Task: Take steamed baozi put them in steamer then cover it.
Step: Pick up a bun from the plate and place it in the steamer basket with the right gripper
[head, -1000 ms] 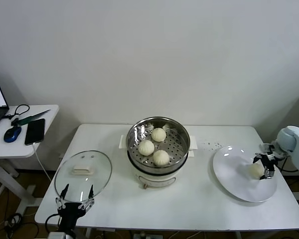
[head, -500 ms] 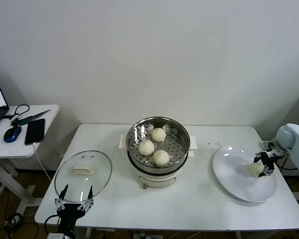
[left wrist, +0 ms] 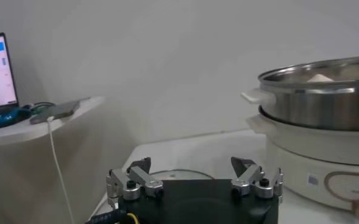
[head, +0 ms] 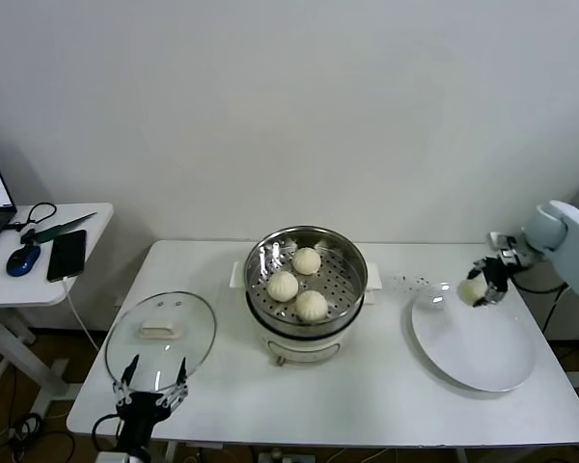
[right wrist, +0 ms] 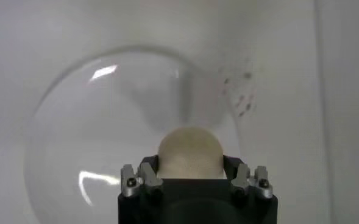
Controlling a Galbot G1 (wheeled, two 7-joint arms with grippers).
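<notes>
With three buns already lying in the steamer [head: 307, 275], the right gripper [head: 478, 287] is clenched on the last steamed baozi [head: 472, 288], lifted clear of the white plate [head: 473, 347] beneath it, forearm reaching in from the desk's [head: 386, 391] right side. Beside the glass lid [head: 161, 336], the left gripper [head: 152, 395] hangs released.

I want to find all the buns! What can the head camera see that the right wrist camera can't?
Only the head view shows the steamer with three steamed baozi inside, the glass lid and the open left gripper. Only the right wrist view shows, up close, the bun sitting between the gripper's fingers. Both show the right gripper holding the fourth bun above the white plate.
</notes>
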